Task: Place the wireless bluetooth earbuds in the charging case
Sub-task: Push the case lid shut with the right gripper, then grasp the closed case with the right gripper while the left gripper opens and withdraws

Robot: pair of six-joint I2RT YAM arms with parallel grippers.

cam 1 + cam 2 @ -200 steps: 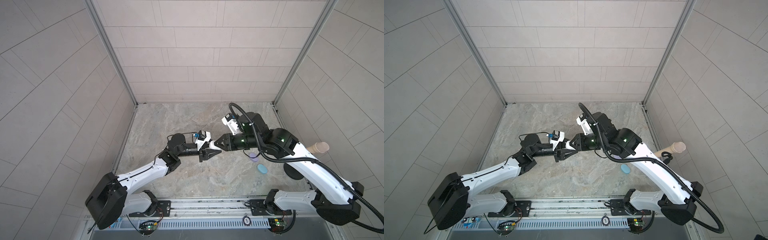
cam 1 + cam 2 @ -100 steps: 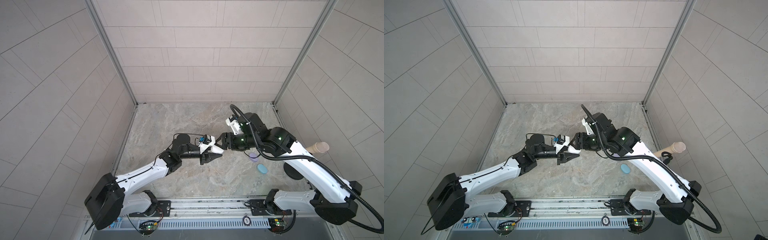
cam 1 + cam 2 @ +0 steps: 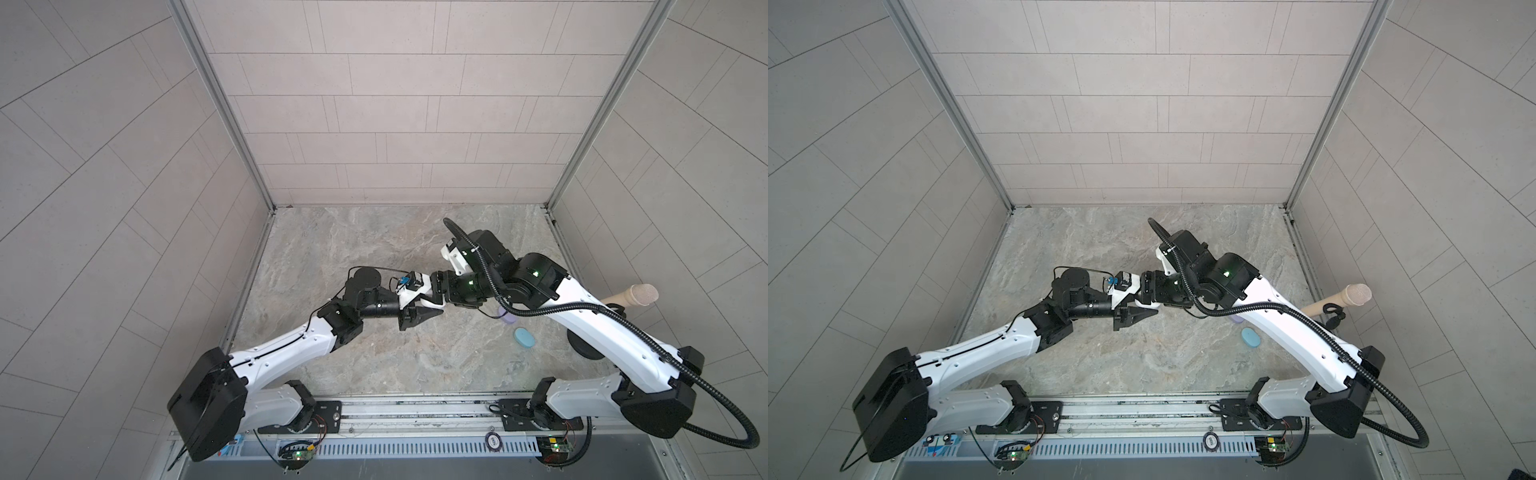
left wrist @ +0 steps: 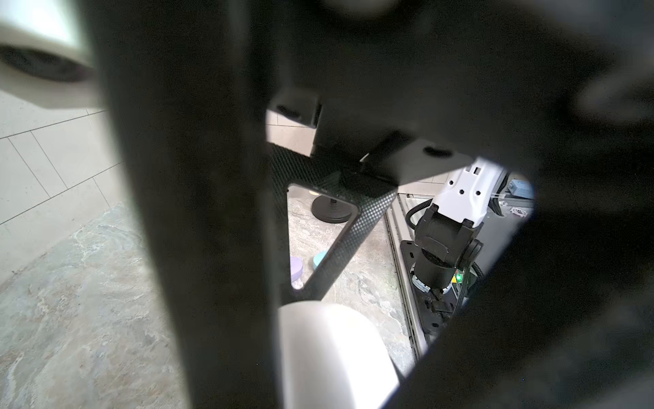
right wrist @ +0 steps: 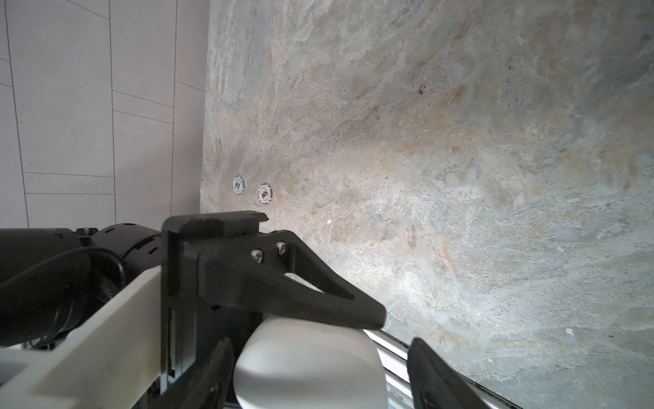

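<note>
White and pebble-shaped, the charging case (image 5: 308,364) hangs above the table (image 3: 374,365). It is pinched by the left end effector (image 3: 434,311), one finger lying across its top. No earbuds show in any view. Facing the case, the right end effector (image 5: 320,343) stands spread, a finger on either side of the case's rounded end, one clear of it. The case's long axis seems to run from one end effector toward the other, so the right looks placed to close on it.

"10" is being read on a blue-edged chip (image 5: 239,185) and "500" on a dark-red-edged chip (image 5: 265,193) just beside it, both seen lying on the surface (image 5: 460,177).
</note>
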